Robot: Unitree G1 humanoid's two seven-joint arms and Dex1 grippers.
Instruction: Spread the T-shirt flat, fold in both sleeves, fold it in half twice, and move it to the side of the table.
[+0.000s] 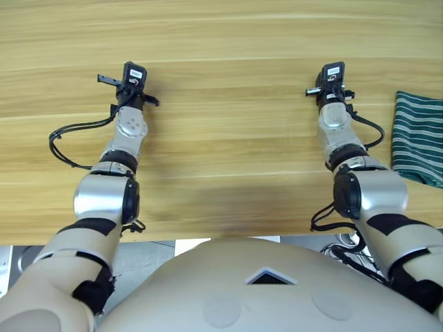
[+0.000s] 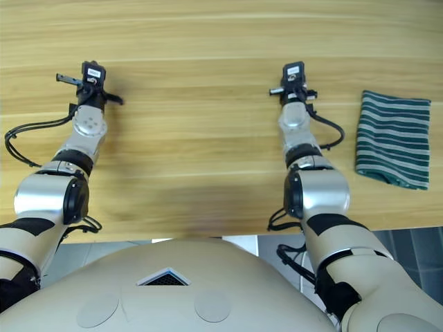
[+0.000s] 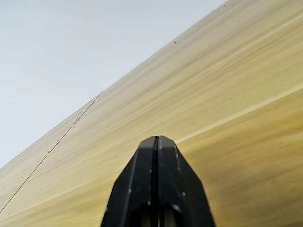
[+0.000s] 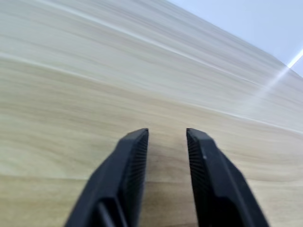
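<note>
Right eye view: the T-shirt (image 2: pixel 392 138) lies folded into a compact rectangle on the right side of the counter (image 2: pixel 208 41). It is dark green with pale stripes running across it. It lies flat on the wood, well short of the counter's near edge.

The right pincer (image 4: pixel 167 132) is over the wood to the left of the T-shirt, well apart from it, and points toward the far side. Its two fingers stand parted with a clear gap between them and grip nothing.

The left pincer (image 3: pixel 157 138) is over the left part of the counter, about as far out as the right one, and also points far. Its fingers are pressed together with no gap, and nothing is caught between them.

The two pincers are well apart, with plain wood between them. Whether either tip touches the counter I cannot tell.
</note>
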